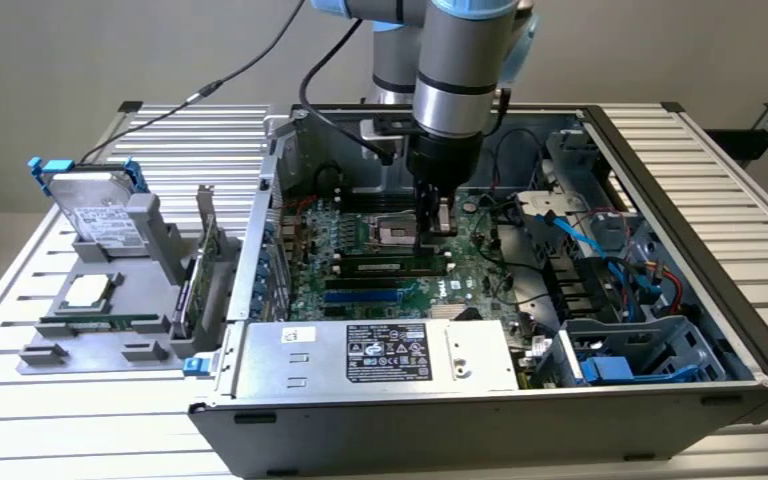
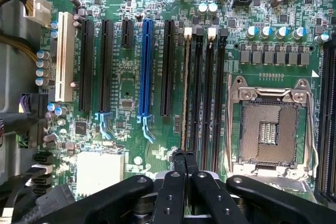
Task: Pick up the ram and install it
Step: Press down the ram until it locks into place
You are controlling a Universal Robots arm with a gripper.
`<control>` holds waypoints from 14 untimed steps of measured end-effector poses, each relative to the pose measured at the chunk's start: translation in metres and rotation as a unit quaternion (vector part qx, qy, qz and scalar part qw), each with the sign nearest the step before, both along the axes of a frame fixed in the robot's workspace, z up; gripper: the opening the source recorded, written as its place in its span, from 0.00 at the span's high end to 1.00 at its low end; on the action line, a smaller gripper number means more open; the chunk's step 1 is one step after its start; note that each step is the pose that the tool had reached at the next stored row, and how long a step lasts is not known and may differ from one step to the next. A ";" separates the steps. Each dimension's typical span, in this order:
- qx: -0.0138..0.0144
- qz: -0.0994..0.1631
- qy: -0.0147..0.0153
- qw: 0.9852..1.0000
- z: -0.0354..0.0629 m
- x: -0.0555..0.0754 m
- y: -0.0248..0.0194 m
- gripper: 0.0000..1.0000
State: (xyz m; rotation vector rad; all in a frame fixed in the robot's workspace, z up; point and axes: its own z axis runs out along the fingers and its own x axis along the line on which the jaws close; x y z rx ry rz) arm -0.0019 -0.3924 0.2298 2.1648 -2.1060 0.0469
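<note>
- Gripper [image 2: 185, 157] has its fingers pressed together, nothing between them, tips down over the memory slots [image 2: 206, 87] on the motherboard [image 2: 126, 85].
- Ram [image 1: 387, 267] lies in a slot beside the CPU socket [image 2: 269, 124], just under the gripper [image 1: 434, 235]; in the wrist view it shows edge-on as a thin stick [image 2: 186, 87].
- Looks like a seating press: best to push straight down, centred along the stick, no tilt; both end latches should click, I'd guess.
- Risk: an off-centre push could leave one end high.
- Power supply [image 1: 371, 358] carries a label, text too small to read; the Dell logo on the motherboard is readable.
</note>
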 end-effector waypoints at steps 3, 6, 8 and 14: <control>0.000 0.000 0.000 1.000 -0.0020 0.000 -0.0001 0.90; 0.000 0.000 0.000 1.000 -0.0039 0.000 0.0000 0.90; 0.000 0.000 0.000 1.000 -0.0049 0.000 -0.0001 0.90; 0.000 0.000 0.000 1.000 -0.0059 0.000 -0.0001 0.90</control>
